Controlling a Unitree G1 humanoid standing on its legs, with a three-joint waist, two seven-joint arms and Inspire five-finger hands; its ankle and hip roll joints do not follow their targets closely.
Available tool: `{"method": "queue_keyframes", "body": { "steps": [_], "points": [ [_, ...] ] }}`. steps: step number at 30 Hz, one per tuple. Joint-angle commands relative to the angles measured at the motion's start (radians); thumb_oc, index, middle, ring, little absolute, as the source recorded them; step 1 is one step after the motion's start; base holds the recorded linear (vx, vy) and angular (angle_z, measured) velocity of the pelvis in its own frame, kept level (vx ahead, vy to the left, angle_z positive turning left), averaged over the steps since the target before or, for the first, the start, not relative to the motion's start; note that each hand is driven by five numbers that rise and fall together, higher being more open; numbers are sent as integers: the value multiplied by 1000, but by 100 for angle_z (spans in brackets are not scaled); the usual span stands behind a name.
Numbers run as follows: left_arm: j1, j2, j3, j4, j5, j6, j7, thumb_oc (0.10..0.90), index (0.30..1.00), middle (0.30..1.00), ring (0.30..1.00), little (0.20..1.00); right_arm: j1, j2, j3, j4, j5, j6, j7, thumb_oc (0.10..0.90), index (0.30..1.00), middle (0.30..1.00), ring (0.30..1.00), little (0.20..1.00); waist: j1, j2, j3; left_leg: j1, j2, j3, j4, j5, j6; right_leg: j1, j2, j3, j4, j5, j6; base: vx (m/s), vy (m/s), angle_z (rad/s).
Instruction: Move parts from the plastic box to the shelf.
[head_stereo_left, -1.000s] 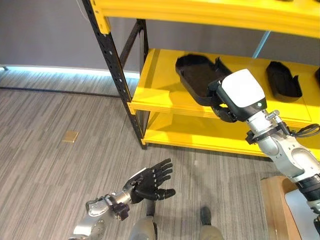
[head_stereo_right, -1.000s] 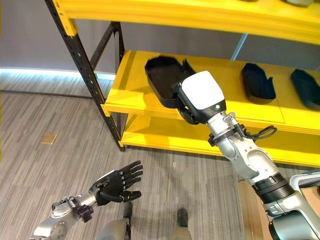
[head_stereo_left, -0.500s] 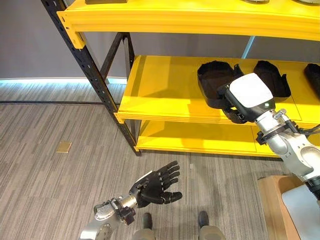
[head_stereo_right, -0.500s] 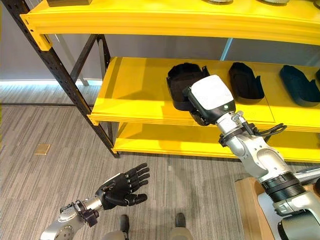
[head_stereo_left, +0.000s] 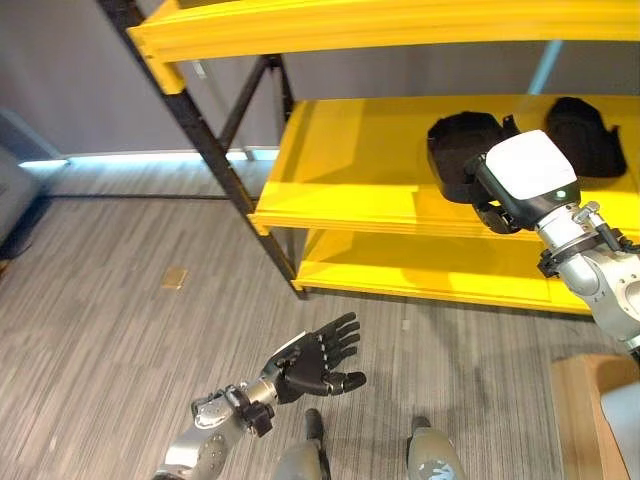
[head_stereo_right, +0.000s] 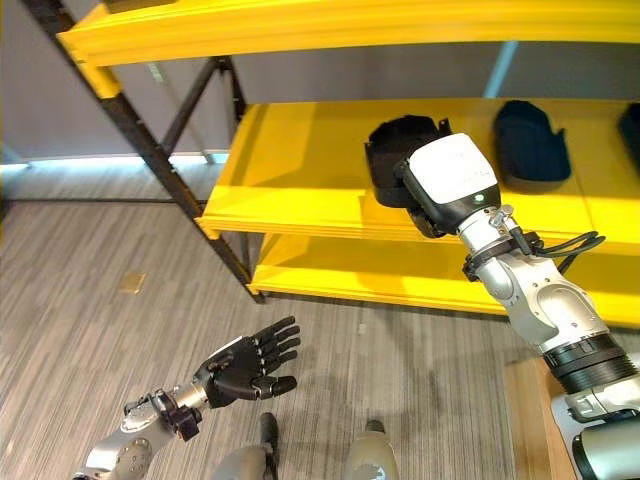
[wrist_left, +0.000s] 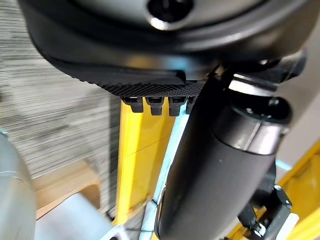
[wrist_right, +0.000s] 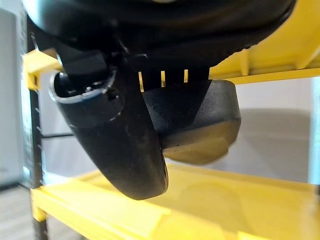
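Note:
My right hand (head_stereo_left: 527, 172), with a white cover on its back, is shut on a black moulded part (head_stereo_left: 456, 156) at the front of the yellow shelf's middle board (head_stereo_left: 350, 170). In the right wrist view the thumb (wrist_right: 117, 137) curls over the part (wrist_right: 200, 120), which hangs a little above the board (wrist_right: 200, 212). A second black part (head_stereo_left: 582, 134) lies on the same board just to the right, and a third (head_stereo_right: 634, 122) shows at the edge. My left hand (head_stereo_left: 312, 360) hovers low over the floor, open and holding nothing.
A black slanted upright (head_stereo_left: 228, 150) carries the shelf's left end, with an upper yellow board (head_stereo_left: 400, 20) above and a lower one (head_stereo_left: 420, 270) below. A wooden table corner (head_stereo_left: 588, 420) sits at the lower right. A small tan square (head_stereo_left: 174, 277) lies on the floor.
The camera has shifted. My right hand has carried the black part rightwards along the middle board, from its left part to beside the second part. The left hand stays open.

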Motion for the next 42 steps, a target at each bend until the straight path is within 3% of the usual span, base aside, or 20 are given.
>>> {"method": "queue_keyframes", "body": {
  "steps": [1,2,3,5,6,11,17,24,27,28,29,32,34,36,38,40,42],
  "points": [
    [19,-1,64,-124,-11,-24,-6,900,1000,1000,1000,1000,-190,59,-51,-80,-17,25,-92,400,300,300,300,300,51,-24,-80,-2,-37,-30,66,-134,-37,85,94,62,-131,61,-29,267,-86,-22],
    [28,1,69,-122,-3,-31,-16,900,1000,1000,1000,1000,-188,73,-46,-86,-27,39,-92,400,300,300,300,300,57,-27,-79,-20,-31,-16,12,-105,-41,114,102,59,-154,58,-31,345,-93,-25],
    [38,1,71,-112,10,-43,-32,900,1000,1000,1000,1000,-171,85,-46,-94,-41,52,-103,400,300,300,300,300,65,-30,-81,-56,-11,-12,-58,-34,-58,155,118,57,-186,53,-36,257,-51,-26],
    [44,3,77,-105,12,-45,-42,900,1000,1000,1000,1000,-162,91,-42,-92,-48,55,-114,400,300,300,300,300,75,-35,-82,-77,0,-40,-80,1,-67,174,125,67,-194,49,-40,217,-25,-20],
    [48,12,79,-98,8,-51,-42,900,1000,1000,1000,1000,-171,98,-31,-71,-43,42,-127,400,300,300,300,300,87,-41,-83,-72,-5,-77,-97,-15,-57,182,127,83,-193,40,-44,254,17,-27],
    [27,21,88,-52,8,-50,-75,900,1000,1000,1000,1000,-167,108,-24,-57,-24,26,-150,400,300,300,300,300,94,-48,-87,-24,-21,-52,-99,-84,-37,184,117,58,-181,23,-36,194,37,-43],
    [19,19,70,-46,21,-55,-74,900,1000,1000,1000,1000,-164,96,-39,-120,-16,96,-111,400,300,300,300,300,91,-46,-101,21,-59,-31,-125,-130,-12,160,99,54,-210,55,-13,148,79,-16],
    [43,41,78,-66,3,-71,-76,900,1000,1000,1000,1000,-179,83,-29,-96,-9,109,-135,400,300,300,300,300,107,-47,-102,29,-88,-11,-107,-178,21,133,77,51,-211,68,5,118,130,2],
    [56,57,105,-75,-7,-52,-97,900,1000,1000,1000,1000,-163,91,-39,-80,-22,114,-144,400,300,300,300,300,126,-63,-107,9,-108,11,-35,-216,58,131,71,18,-107,13,0,147,206,-3],
    [53,52,116,-88,0,-34,-100,900,1000,1000,1000,1000,-151,115,-42,-68,-48,115,-149,400,300,300,300,300,138,-61,-95,11,-114,2,-9,-238,83,87,48,-9,61,35,3,59,157,-17],
    [54,51,117,-93,5,-28,-100,900,1000,1000,1000,1000,-148,124,-46,-60,-55,111,-153,400,300,300,300,300,144,-61,-90,14,-117,3,-1,-247,92,65,32,-25,149,52,4,56,153,-24],
    [60,50,107,-92,9,-36,-98,900,1000,1000,1000,1000,-160,131,-37,-40,-65,112,-157,400,300,300,300,300,153,-64,-75,46,-125,16,-4,-259,99,6,-11,-42,231,109,12,70,69,-42],
    [62,60,107,-95,-14,-36,-83,900,1000,1000,1000,1000,-184,126,-19,-17,-55,114,-168,400,300,300,300,300,154,-59,-72,78,-116,19,-26,-261,91,-15,-35,-36,129,118,14,70,-107,-43],
    [57,77,110,-102,-36,-37,-71,900,1000,1000,1000,1000,-211,116,-2,6,-24,121,-180,400,300,300,300,300,151,-65,-73,101,-105,6,-52,-268,79,-19,-62,2,-47,192,41,83,-294,-32],
    [48,91,103,-108,-46,-33,-67,900,1000,1000,1000,1000,-227,111,5,38,-7,120,-194,400,300,300,300,300,143,-83,-76,121,-93,0,-76,-289,70,-32,-97,54,-242,321,99,107,-360,-2],
    [49,95,89,-104,-23,-43,-67,900,1000,1000,1000,1000,-233,105,0,63,19,130,-191,400,300,300,300,300,140,-94,-78,144,-70,-10,-90,-298,61,-49,-111,84,-329,395,130,127,-431,11],
    [65,100,71,-111,-20,-55,-61,900,1000,1000,1000,1000,-215,97,-9,71,35,122,-194,400,300,300,300,300,132,-104,-81,178,-45,-11,-111,-310,53,-36,-95,104,-374,399,153,153,-431,32]
  ]
}}
